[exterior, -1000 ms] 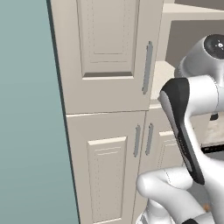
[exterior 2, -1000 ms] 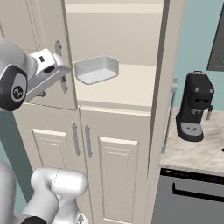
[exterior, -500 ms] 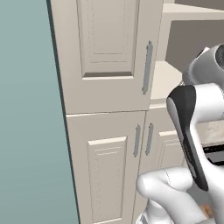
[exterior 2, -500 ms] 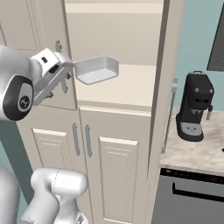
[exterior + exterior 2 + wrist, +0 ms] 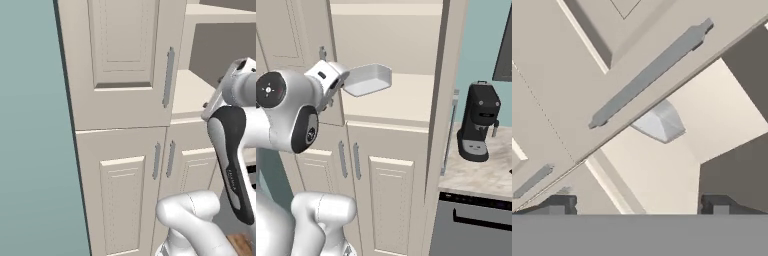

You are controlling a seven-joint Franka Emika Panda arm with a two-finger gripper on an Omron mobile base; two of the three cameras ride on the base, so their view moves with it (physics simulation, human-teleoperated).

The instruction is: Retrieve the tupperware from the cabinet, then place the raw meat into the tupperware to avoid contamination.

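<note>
The cabinet [image 5: 391, 190] takes up most of the scene: a tall cream unit whose upper compartment stands open on the right, its door [image 5: 125, 55] with the grey bar handle [image 5: 169, 77] swung aside, while the two lower doors are shut. To its right a bench [image 5: 483, 175] carries a black coffee machine [image 5: 478, 122], well apart from the work. The step in hand appears to be the first one, fetching the tub, and the arm [image 5: 291, 115] is reaching up toward the open shelf [image 5: 401, 102]. The tub [image 5: 367, 80] sits on that shelf toward its back left, upright and empty as far as can be seen. In the hand view it [image 5: 661, 122] lies ahead of the fingers [image 5: 562, 204] and partly behind the edge of the closed upper left door, roughly between their two tips but well up the frame, so nothing is touching it yet. The fingers stand wide apart and hold nothing. The next move likely calls for slipping the hand past the door edge and in over the shelf, then lining one finger inside the tub's wall and one outside before closing. The door edge looks like the main thing to avoid clipping on the way in. The meat cannot be made out.
</note>
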